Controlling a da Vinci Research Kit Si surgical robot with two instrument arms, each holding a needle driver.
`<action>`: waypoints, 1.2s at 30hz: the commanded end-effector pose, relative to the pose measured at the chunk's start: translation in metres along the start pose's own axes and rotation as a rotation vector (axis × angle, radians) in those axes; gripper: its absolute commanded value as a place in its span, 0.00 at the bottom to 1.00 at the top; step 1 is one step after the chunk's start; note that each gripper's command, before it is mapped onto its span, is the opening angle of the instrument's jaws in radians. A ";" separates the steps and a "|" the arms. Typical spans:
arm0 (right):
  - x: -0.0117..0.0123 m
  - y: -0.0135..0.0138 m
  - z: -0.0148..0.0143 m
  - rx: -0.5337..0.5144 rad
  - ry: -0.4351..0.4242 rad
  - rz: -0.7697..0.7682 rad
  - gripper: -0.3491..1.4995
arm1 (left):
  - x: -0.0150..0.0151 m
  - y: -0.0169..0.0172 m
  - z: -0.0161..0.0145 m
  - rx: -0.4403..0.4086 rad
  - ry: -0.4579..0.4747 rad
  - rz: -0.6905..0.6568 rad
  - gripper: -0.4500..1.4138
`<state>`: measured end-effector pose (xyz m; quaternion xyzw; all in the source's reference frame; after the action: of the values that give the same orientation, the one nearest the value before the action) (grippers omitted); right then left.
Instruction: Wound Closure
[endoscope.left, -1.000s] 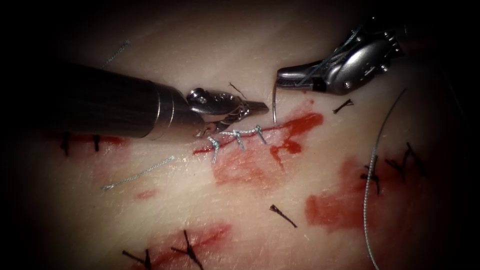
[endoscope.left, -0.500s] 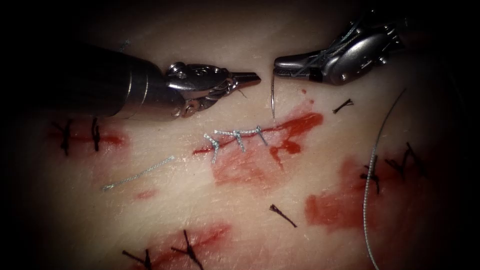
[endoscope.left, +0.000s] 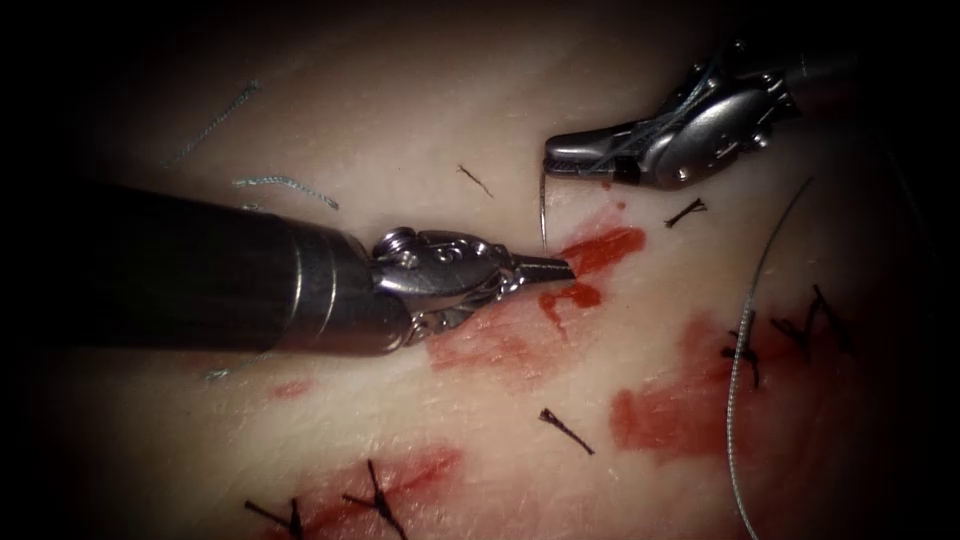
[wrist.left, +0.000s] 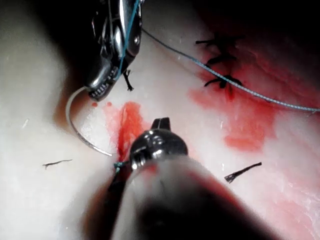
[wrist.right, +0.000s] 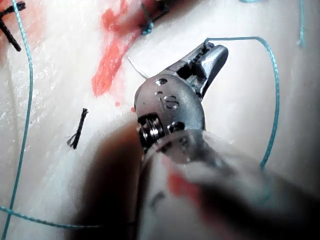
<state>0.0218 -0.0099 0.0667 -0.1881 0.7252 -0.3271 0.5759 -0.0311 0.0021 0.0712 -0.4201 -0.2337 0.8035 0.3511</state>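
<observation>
In the endoscope view, pale pork-belly tissue (endoscope.left: 330, 120) with patches of red fluid (endoscope.left: 600, 248) fills the frame. The right arm's silver needle driver (endoscope.left: 552, 163) enters from the upper right, its jaws closed on the blunt end of the thin curved steel needle (endoscope.left: 542, 210). The needle hangs down from those jaws towards the right end of the short red cut (endoscope.left: 560, 262) near the middle of the frame; in the left wrist view its curve (wrist.left: 75, 127) sweeps round from the jaws and its point lies at the tissue by the edge of the red cut — whether it has entered cannot be told. Fine blue-grey suture thread (endoscope.left: 745, 350) runs in a long arc down the right side of the frame, and a strand lies over the right tool's body. The left arm's dark-shafted needle driver (endoscope.left: 560, 268) comes in from the left, lying across the cut, its jaws closed to a narrow tip and holding nothing, the tip just beside the needle and over the red fluid. Short black thread ends (endoscope.left: 566, 430) lie scattered on the tissue, and dark stitches (endoscope.left: 375, 500) sit along the lower edge.
</observation>
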 end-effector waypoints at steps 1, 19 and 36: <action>-0.0005 0.0004 0.0007 -0.009 -0.001 0.003 0.00 | -0.0005 -0.0001 0.0012 0.013 -0.006 0.005 0.00; -0.0006 0.0008 0.0006 -0.037 0.003 0.072 0.00 | -0.0049 -0.0026 0.0044 0.209 -0.077 0.147 0.00; -0.0011 0.0013 0.0005 -0.070 -0.020 0.236 0.00 | -0.0068 -0.0025 0.0055 0.228 -0.148 0.139 0.00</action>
<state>0.0219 -0.0084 0.0662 -0.1231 0.7474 -0.2278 0.6118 -0.0316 -0.0017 0.0788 -0.3317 -0.1364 0.8761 0.3223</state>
